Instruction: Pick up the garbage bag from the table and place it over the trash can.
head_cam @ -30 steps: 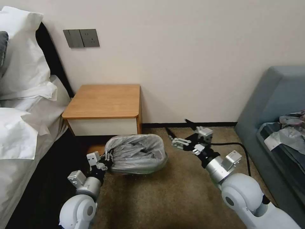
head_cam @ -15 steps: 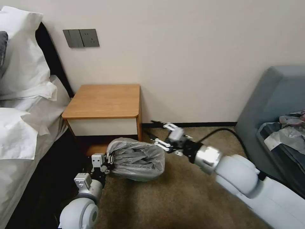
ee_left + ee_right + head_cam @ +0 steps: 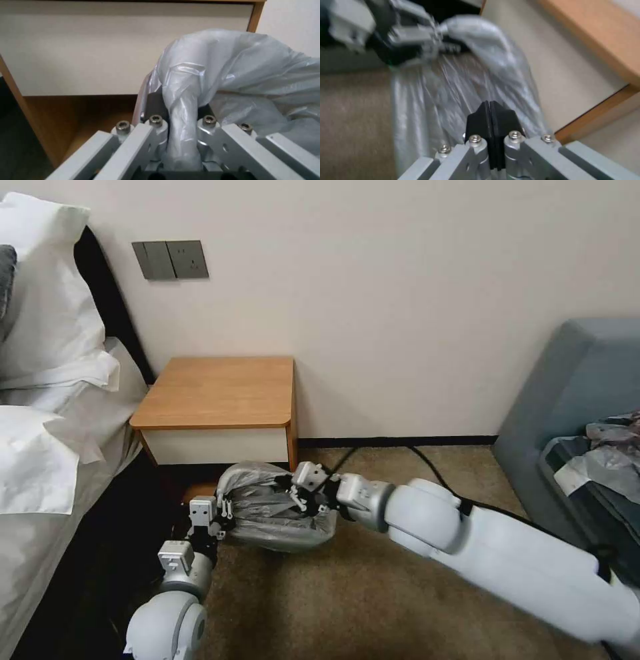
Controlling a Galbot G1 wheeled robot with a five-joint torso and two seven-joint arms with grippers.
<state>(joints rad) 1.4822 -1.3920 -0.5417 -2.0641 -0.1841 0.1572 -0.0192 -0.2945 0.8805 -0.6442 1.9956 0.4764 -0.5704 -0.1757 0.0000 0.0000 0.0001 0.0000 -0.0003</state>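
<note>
Brown carpet, garbage bag (image 3: 280, 513) before the table (image 3: 220, 393), left fingers (image 3: 156, 125) clamping it, right fingers (image 3: 490, 120) pressed together.

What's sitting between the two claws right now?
The wrinkly translucent grey garbage bag spans the stretch from the left claw, shut on its edge, to the right claw, seen in the head view.

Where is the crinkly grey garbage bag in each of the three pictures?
Head view: the garbage bag lies low in the middle, in front of the table.
Left wrist view: the bag bulges at the right, a fold pinched in the left end effector.
Right wrist view: it fills the middle.
Shared landmark: the table's orange-brown wood.
</note>
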